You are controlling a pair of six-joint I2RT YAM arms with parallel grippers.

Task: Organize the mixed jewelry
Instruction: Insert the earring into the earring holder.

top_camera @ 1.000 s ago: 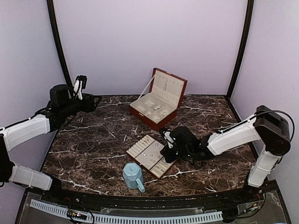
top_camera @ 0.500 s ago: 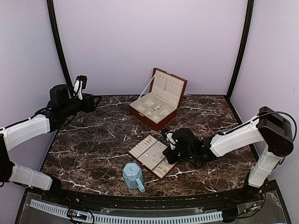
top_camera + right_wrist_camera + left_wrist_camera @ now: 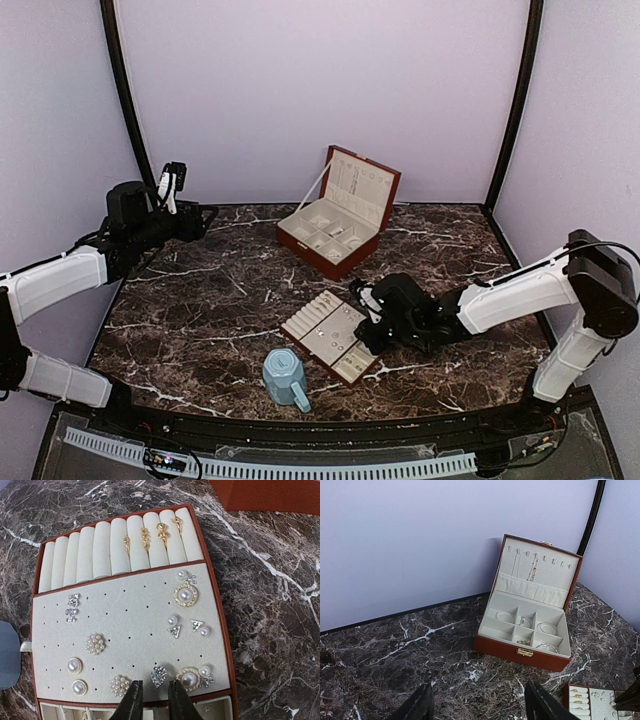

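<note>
- Table (image 3: 190, 300): dark marble, unchanged under both arms.
- Box (image 3: 522, 625): open with its lid up, well ahead of your left fingers. It has not moved, and thin hoops (image 3: 547, 628) lie in its compartments.
- Tray (image 3: 130, 615): right under your right fingers. It has slid slightly rightward since a second ago.
- Mug (image 3: 285, 375): off to the left of your right fingers, in the same spot as before.
- Left gripper (image 3: 481, 700): raised where it was, fingers wide with nothing between them.
- Right gripper (image 3: 155, 690): low over the tray's near edge and further right than before. The fingers are narrowly parted and hold nothing.
- Jewelry (image 3: 185, 595): studs and rings sit on the tray. A crystal stud (image 3: 159, 676) lies just ahead of the gap between the right fingers.
</note>
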